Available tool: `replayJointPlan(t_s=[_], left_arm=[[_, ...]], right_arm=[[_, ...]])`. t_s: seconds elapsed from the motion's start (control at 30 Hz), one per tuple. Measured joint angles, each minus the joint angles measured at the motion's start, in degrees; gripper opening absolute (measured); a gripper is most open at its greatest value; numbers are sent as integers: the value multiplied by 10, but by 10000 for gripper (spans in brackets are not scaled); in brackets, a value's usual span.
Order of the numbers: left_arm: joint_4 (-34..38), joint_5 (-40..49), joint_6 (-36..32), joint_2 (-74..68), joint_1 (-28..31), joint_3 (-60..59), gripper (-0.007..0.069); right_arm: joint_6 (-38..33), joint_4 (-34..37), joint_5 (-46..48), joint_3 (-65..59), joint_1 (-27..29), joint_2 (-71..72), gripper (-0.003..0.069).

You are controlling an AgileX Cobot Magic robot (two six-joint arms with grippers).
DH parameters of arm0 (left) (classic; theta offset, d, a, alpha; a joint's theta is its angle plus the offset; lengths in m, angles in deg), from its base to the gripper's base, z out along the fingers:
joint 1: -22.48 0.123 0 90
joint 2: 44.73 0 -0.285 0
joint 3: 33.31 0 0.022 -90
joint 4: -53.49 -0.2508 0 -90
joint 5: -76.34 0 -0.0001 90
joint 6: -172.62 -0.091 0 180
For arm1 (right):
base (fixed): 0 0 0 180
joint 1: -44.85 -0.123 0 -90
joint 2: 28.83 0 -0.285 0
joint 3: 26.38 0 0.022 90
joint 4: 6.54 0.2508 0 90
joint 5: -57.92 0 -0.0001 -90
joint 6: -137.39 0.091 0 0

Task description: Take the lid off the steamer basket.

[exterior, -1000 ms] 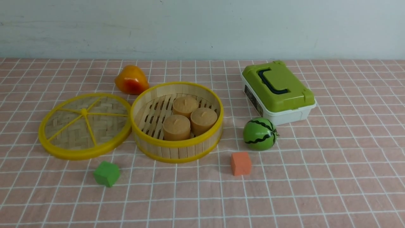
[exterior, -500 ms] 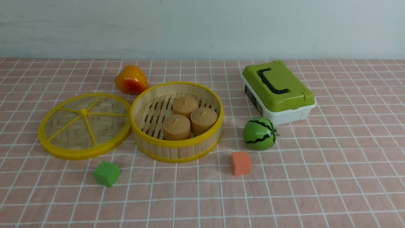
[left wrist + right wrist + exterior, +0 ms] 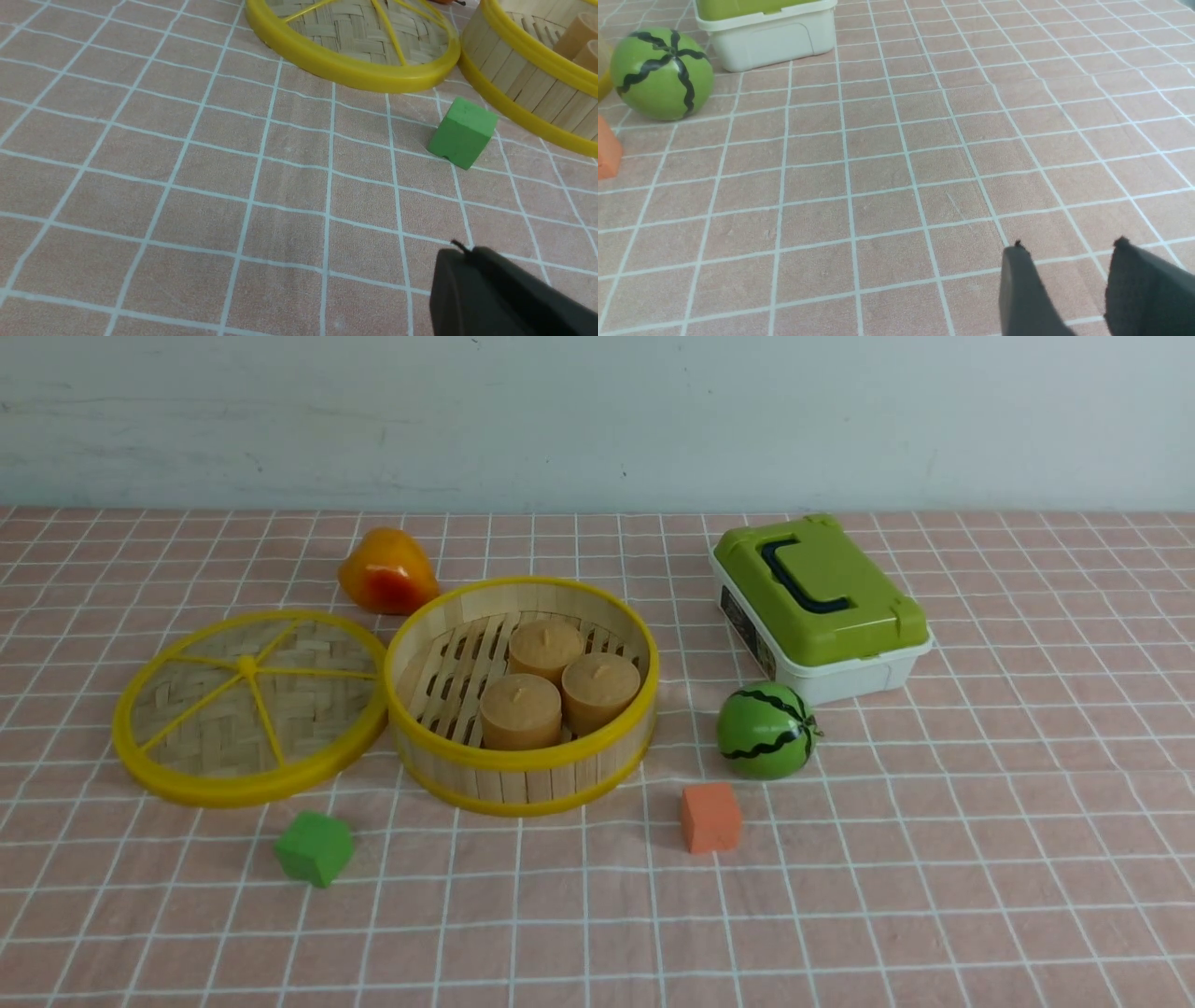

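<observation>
While neither arm shows in the front view, the job looks done: lid (image 3: 250,706) is off steamer basket (image 3: 523,775) and lies flat on counter (image 3: 934,896), to the basket's left. The 2 yellow rims are touching or v. nearly so; cannot tell which. Basket is open, w/ 3 tan cylinders (image 3: 520,711) standing inside.

Hands:
- Right hand (image 3: 1069,247) is spread, 2 fingers apart w/ nothing between, low over bare cloth and well apart from lid.
- Left hand (image 3: 490,289) shows only 1 dark finger, but the fingers are pressed nearly shut. It hangs near green cube (image 3: 462,133), lid just beyond.

Handling, by judgement:
- Lid looks light.
- Its plastic rim (image 3: 233,791) is prob. stiff and smooth, and may slip under a weak pinch.
- Woven panel is thin and likely to flex or crack if pressed, so not a grip point.
- Centre knob (image 3: 247,665) gives a balanced hold but little to bite on.
- Rim's near edge is the surer hold, but it sits flush on cloth, so a finger must get under w/o bunching it.
</observation>
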Motion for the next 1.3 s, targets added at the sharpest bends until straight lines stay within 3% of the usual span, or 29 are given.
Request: replayJointPlan(t_s=[1.3], left_arm=[[0,0,0,0,0,0,40]], right_arm=[[0,0,0,0,0,0,241]])
